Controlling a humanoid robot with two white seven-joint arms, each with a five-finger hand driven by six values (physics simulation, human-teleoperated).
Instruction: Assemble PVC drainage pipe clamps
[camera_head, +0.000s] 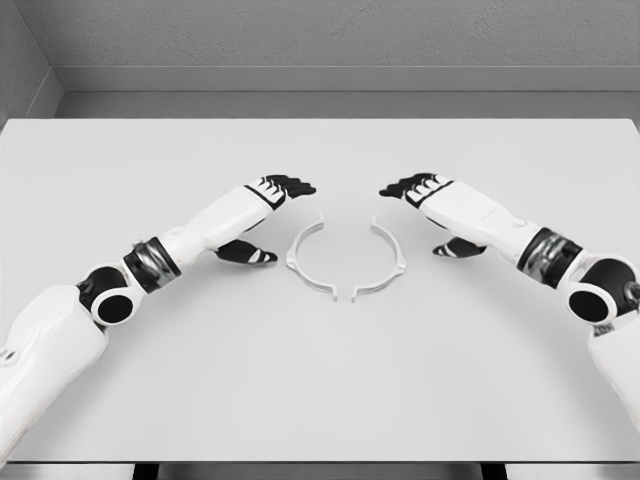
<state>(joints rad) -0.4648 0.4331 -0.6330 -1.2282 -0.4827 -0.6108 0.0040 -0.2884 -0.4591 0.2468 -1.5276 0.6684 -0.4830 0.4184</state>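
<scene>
Two halves of a white PVC pipe clamp lie flat at the middle of a pale grey desk (320, 380), facing each other like brackets: the left clamp half (304, 256) and the right clamp half (388, 258). Their lower ends sit just beside one another, almost meeting, while their upper ends stand apart, so the ring is not yet closed.

The left robot hand (284, 187) hovers above and to the left of the ring, fingers extended and holding nothing. The right robot hand (410, 186) mirrors it on the other side, likewise spread and empty. Neither touches a clamp half. Dark thumbs hang beneath both wrists, near the desk.

From where I stand, these pieces look thin and very light, stiff plastic that will likely skate across the smooth desk at a nudge rather than sit still for a pinch. Lying so flat, they offer little edge to get fingers under. The small tabs jutting from the outer curve of each half, and the flared ends, seem the surest places to take hold; pressing inward on the outer arcs from both sides may be the safer way to bring the open ends together. The narrow ends could flex or snap if forced.
</scene>
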